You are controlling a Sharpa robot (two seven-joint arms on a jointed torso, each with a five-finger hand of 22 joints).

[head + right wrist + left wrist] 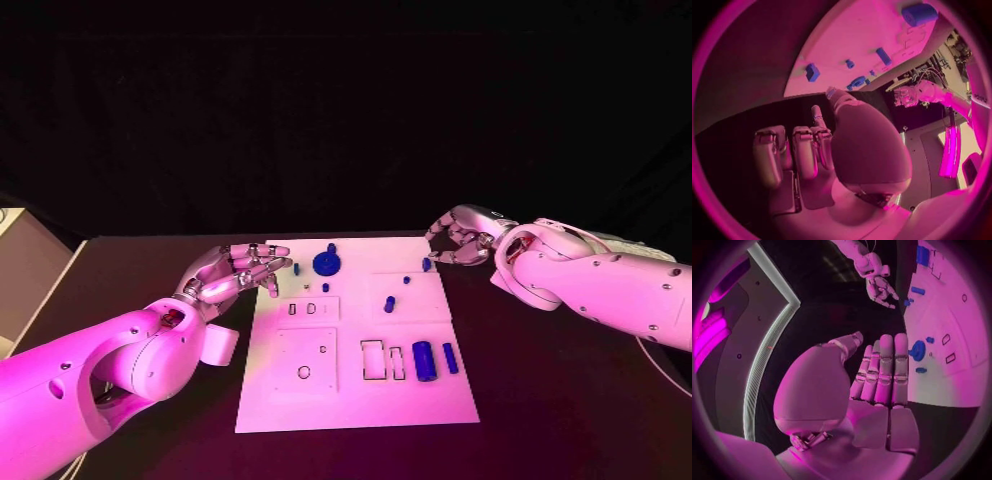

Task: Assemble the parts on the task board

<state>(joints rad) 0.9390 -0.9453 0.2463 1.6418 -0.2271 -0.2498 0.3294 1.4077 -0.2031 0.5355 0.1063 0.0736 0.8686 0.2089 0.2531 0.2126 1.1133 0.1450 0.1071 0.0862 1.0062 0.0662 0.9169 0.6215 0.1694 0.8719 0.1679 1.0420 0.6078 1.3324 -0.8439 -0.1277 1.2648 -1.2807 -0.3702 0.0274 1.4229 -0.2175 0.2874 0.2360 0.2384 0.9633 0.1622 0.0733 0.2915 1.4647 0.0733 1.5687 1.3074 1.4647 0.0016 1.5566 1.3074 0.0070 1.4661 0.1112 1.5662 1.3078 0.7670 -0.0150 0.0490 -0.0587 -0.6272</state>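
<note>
The flat white rectangular task board [356, 400] lies in the middle of the black table [577, 400], carrying small blue parts: a round disc-shaped piece [327, 263] near its far edge, a thick cylinder lying on its side with a slimmer bar [450, 357] just beside it near the right edge, and a small peg [389, 303] near the centre. In the head view, outlined rectangular recesses [382, 360] sit beside the cylinder. The left wrist view shows the disc [917, 350] just past its fingertips. The right wrist view shows a small blue block [812, 72] at the board's near rim.

The left silver hand [238, 272] hovers at the board's far left corner, fingers extended side by side, holding nothing. The right silver hand [462, 237] hangs off the far right corner, fingers curled inward, holding nothing. Bare table lies open on both sides of the board.
</note>
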